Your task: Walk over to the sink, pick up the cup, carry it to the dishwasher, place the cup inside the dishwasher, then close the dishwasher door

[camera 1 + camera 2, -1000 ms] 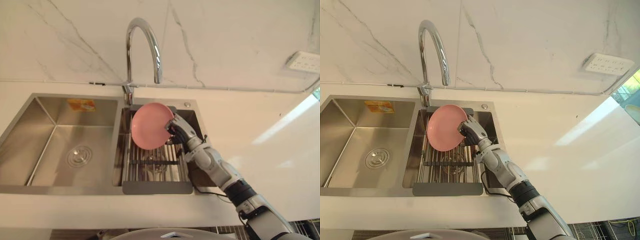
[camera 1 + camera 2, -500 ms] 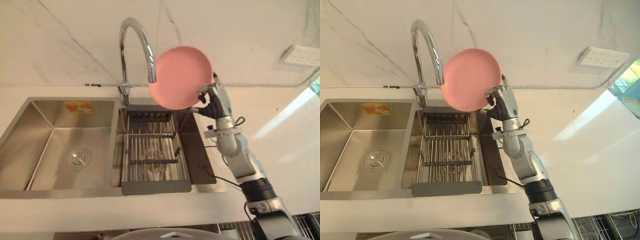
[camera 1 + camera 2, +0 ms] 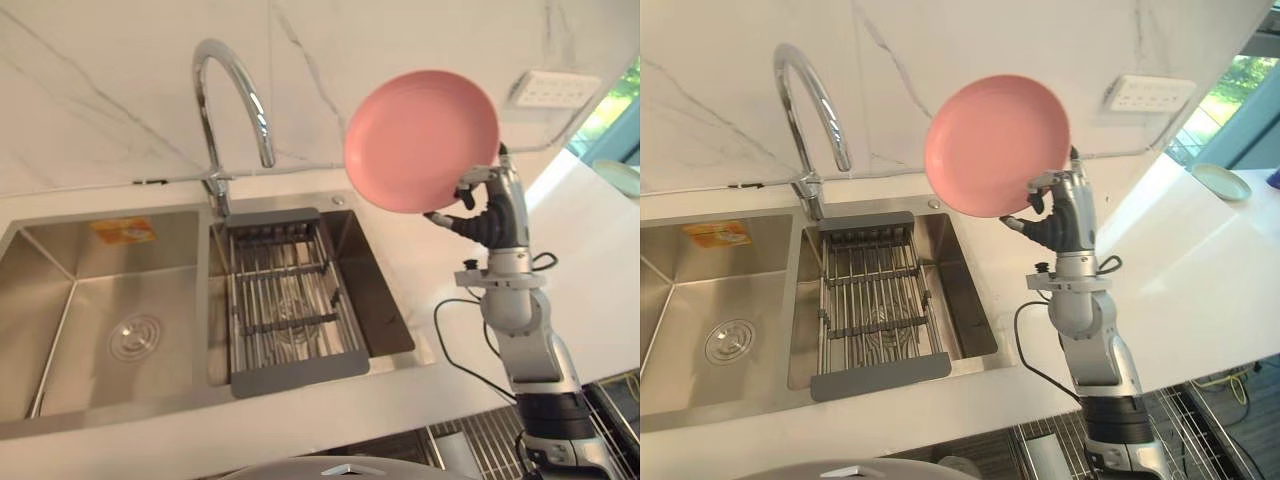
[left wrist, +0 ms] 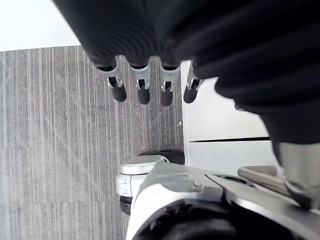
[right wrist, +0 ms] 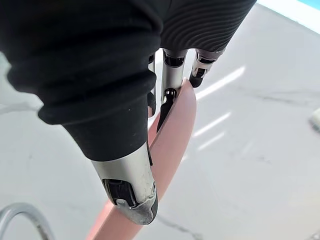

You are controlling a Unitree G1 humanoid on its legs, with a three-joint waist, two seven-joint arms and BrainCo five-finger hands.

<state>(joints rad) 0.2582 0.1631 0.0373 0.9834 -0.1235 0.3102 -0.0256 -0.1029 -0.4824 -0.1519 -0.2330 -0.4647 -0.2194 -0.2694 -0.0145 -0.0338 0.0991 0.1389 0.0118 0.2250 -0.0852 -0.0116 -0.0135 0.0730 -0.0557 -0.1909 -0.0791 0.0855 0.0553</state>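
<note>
One second takes the pink plate (image 3: 421, 140) from the sink rack (image 3: 285, 300) to high over the counter (image 3: 412, 252), rim pinched in the right hand (image 3: 490, 215); pickup looks done, carry next; left hand (image 4: 142, 82) idle, fingers straight.

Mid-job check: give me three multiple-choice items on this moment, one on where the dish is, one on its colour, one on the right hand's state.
1. Where is the plate?
A) lying in the sink
B) held up in the air, to the right of the faucet
C) flat on the counter

2. What colour is the plate?
A) pink
B) white
C) blue

3. What is the right hand doing?
A) hanging open and empty
B) pinching the plate's rim
C) gripping the faucet

Answers:
1 B: the plate stands raised on the hand, level with the faucet's arch.
2 A: its face is pink in both eye views.
3 B: the right wrist view shows the fingers and thumb on either side of the rim.
</note>
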